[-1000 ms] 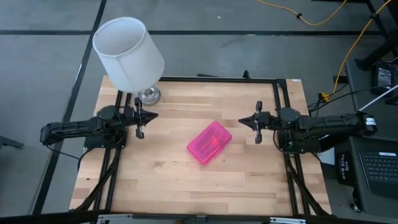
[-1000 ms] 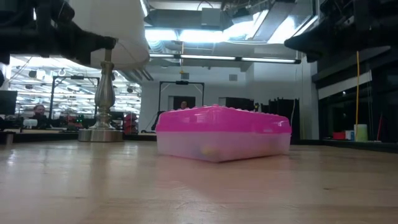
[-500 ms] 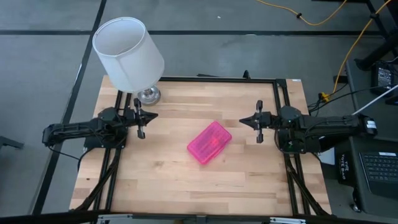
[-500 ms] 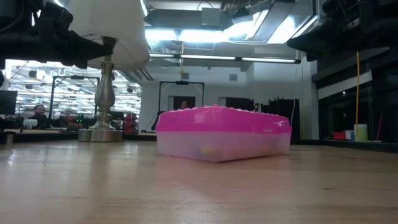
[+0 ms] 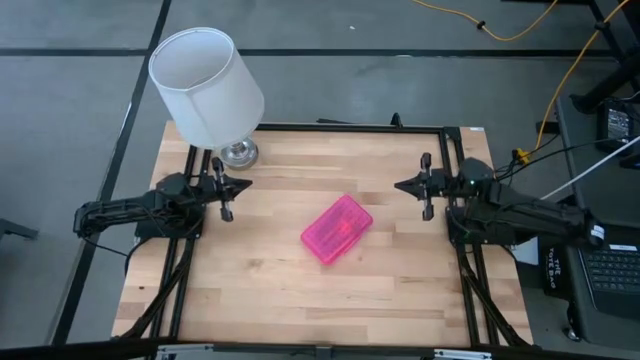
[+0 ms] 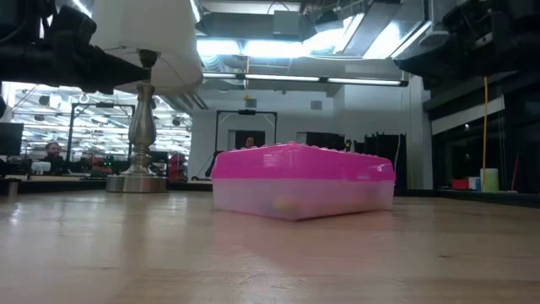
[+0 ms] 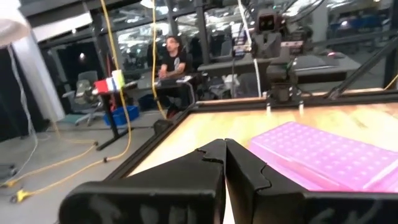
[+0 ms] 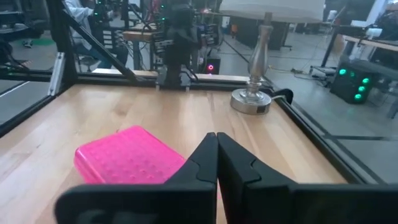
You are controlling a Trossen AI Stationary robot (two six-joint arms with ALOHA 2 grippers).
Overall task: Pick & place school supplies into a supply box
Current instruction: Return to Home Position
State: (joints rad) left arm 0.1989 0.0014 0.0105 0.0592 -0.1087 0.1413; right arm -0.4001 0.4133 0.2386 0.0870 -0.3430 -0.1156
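The supply box [image 5: 337,229] lies near the middle of the wooden table [image 5: 300,290], set at a slant to the table's edges, its pink dotted lid shut down on the clear base; in the low view [image 6: 302,180] it rests flat on the wood, and a yellowish shape [image 6: 283,203] shows dimly through the base, too blurred to name; the left gripper [image 5: 245,184] hovers above the table's left side, pointing inward toward the box and well apart from it; its own wrist view shows its two dark fingers [image 7: 205,168] pressed together with nothing between them, the pink lid [image 7: 329,155] ahead of them; the right gripper [image 5: 400,185] hovers above the right side, facing the left one across the box and likewise well apart from it; its fingers [image 8: 199,162] also meet tip to tip, holding nothing, with the box [image 8: 127,155] in front; a lamp [image 5: 205,85] with a white shade stands at the far left corner, its metal foot [image 8: 250,99] on the wood; beyond the table a person [image 7: 171,62] sits in the room.
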